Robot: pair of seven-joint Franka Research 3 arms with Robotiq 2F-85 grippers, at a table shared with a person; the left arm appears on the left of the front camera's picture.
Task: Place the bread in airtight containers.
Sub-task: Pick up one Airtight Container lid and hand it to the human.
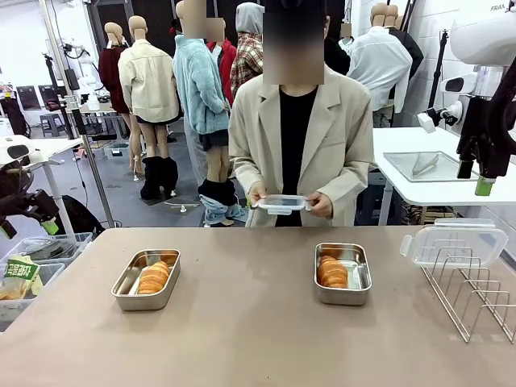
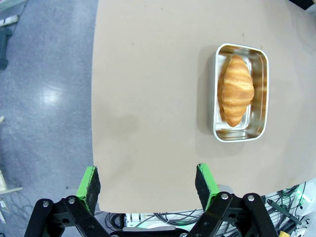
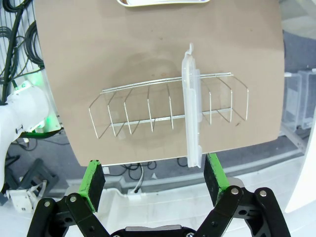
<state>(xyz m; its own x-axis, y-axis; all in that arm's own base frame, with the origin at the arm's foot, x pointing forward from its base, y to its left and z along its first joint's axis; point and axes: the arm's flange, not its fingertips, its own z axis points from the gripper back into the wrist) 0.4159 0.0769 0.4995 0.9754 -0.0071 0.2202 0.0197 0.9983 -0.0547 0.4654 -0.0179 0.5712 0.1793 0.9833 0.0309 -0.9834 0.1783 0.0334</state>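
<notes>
Two fingers (image 2: 90, 180) stand apart on the left end effector (image 2: 146, 173), empty over the tan bench (image 2: 148, 98) edge, its arm cut off. The left tin (image 2: 256, 133) cradles one bread (image 2: 235, 89). Across the bench, a person's hands (image 1: 321, 205), partly hidden, hold a clear lid (image 1: 281, 203). The right tin (image 1: 359, 278) holds another bread (image 1: 331, 272). A wire rack (image 3: 128, 111) props a second lid (image 3: 191, 108) upright; the right end effector (image 3: 153, 165) hovers above, fingers spread. Grey floor (image 2: 44, 98) surrounds.
</notes>
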